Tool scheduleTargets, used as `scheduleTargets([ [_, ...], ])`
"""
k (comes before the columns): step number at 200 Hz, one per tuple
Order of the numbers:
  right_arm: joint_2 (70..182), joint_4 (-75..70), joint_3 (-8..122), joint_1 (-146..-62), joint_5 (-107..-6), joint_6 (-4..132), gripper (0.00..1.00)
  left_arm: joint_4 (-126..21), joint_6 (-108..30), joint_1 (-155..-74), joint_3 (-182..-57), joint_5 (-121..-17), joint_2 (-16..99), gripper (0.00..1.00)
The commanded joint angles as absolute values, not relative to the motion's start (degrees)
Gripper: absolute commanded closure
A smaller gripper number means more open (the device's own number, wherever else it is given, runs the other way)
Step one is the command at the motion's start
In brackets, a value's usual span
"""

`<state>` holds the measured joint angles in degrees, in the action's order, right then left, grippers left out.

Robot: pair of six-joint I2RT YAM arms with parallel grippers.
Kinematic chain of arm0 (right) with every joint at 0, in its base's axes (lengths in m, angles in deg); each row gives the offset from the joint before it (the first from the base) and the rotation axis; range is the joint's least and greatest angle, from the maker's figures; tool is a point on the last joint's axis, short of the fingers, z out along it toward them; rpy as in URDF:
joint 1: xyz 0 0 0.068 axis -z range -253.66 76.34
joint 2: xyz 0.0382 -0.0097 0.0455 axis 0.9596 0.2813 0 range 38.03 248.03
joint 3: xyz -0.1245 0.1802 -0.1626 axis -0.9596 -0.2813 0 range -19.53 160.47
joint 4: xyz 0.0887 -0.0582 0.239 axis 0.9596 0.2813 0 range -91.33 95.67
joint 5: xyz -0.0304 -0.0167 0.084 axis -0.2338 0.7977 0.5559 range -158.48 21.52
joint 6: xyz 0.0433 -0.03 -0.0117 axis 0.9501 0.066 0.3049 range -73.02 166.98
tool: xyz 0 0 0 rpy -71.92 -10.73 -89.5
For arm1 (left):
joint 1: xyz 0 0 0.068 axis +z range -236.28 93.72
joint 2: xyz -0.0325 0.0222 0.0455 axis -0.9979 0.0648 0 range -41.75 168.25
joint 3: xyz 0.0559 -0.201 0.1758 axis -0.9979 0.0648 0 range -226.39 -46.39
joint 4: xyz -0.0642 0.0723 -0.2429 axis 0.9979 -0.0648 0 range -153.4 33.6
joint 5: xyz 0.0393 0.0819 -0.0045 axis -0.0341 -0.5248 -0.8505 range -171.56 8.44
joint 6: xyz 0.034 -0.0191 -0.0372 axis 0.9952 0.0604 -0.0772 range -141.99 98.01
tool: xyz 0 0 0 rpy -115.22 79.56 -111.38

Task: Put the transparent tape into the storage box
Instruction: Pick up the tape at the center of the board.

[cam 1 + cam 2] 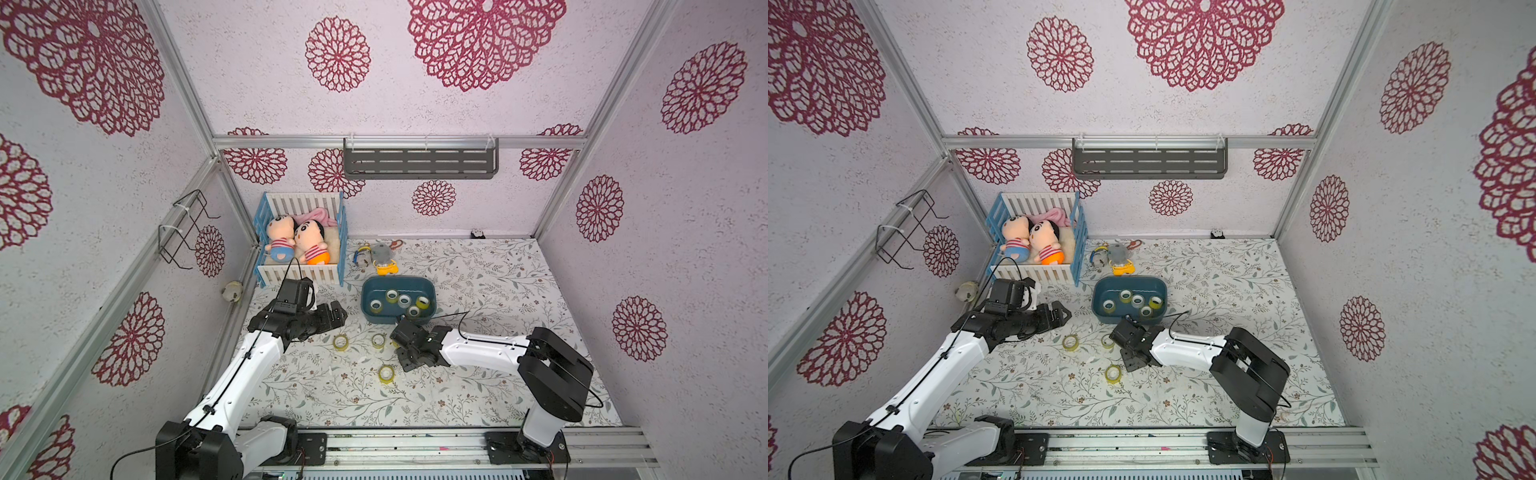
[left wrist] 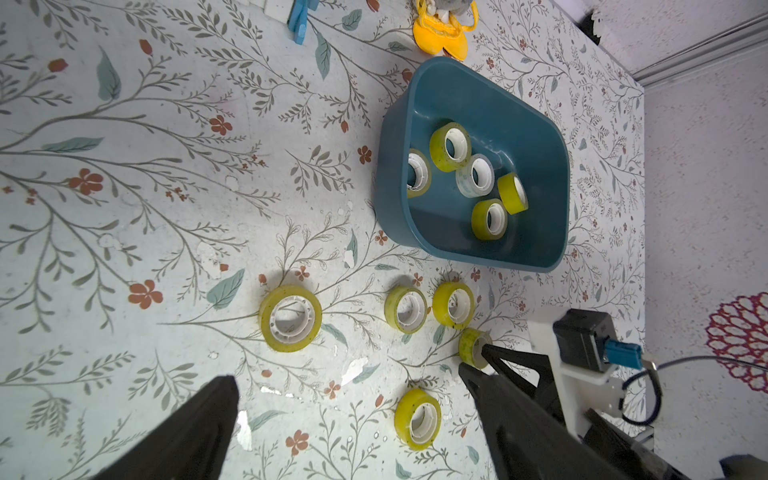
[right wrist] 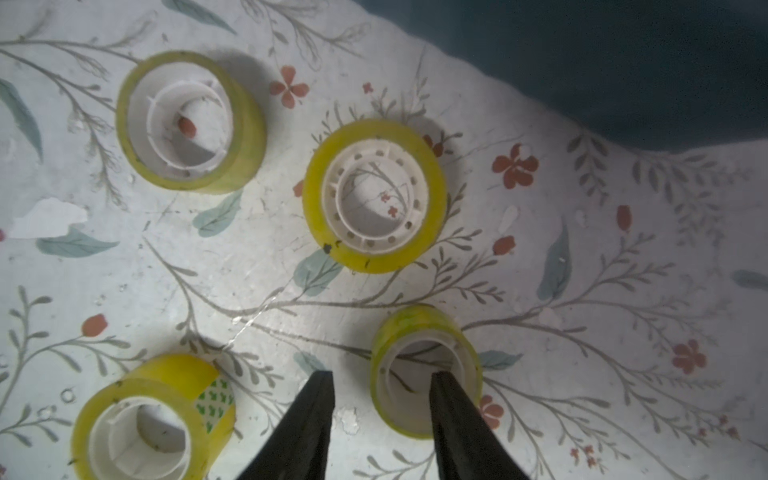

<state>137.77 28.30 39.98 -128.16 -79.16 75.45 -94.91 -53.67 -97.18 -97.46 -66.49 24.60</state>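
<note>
The teal storage box [image 1: 399, 284] [image 2: 478, 104] stands mid-table and holds several tape rolls [image 1: 403, 300]. Several yellowish transparent tape rolls lie on the floral table in front of it [image 1: 340, 342] [image 1: 386, 374]. My right gripper [image 3: 382, 376] [image 1: 397, 345] is low over a small roll [image 3: 424, 332] [image 2: 471, 345]. One finger sits inside its core; the other stands outside, apart from the wall, so the jaws are open. My left gripper [image 2: 353, 395] [image 1: 334, 313] hovers to the left, open wide and empty.
A blue-and-white toy crib [image 1: 301, 274] with two dolls stands at the back left. Small toys [image 1: 380, 259] lie just behind the box. A grey shelf [image 1: 419, 162] hangs on the back wall, and a wire rack [image 1: 183, 228] on the left wall.
</note>
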Motion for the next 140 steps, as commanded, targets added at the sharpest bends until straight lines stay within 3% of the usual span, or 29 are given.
scheduleTargets([
  [1, 138.6, 27.1, 42.1, -127.9, -80.3, 73.9, 0.56, -95.2, -53.1, -97.3, -98.6, -66.9, 23.8, 0.03],
  [25, 140.0, 26.5, 42.4, -127.8, -80.3, 73.3, 0.57, -95.2, -53.0, -97.3, -98.6, -67.0, 23.8, 0.03],
  [50, 140.9, 26.2, 42.1, -127.8, -80.6, 73.3, 0.64, -95.2, -53.0, -97.3, -98.6, -66.9, 23.8, 0.03],
  [140, 136.1, 23.1, 35.6, -128.0, -84.1, 75.9, 0.97, -95.6, -52.7, -97.3, -98.7, -68.4, 24.1, 0.03],
])
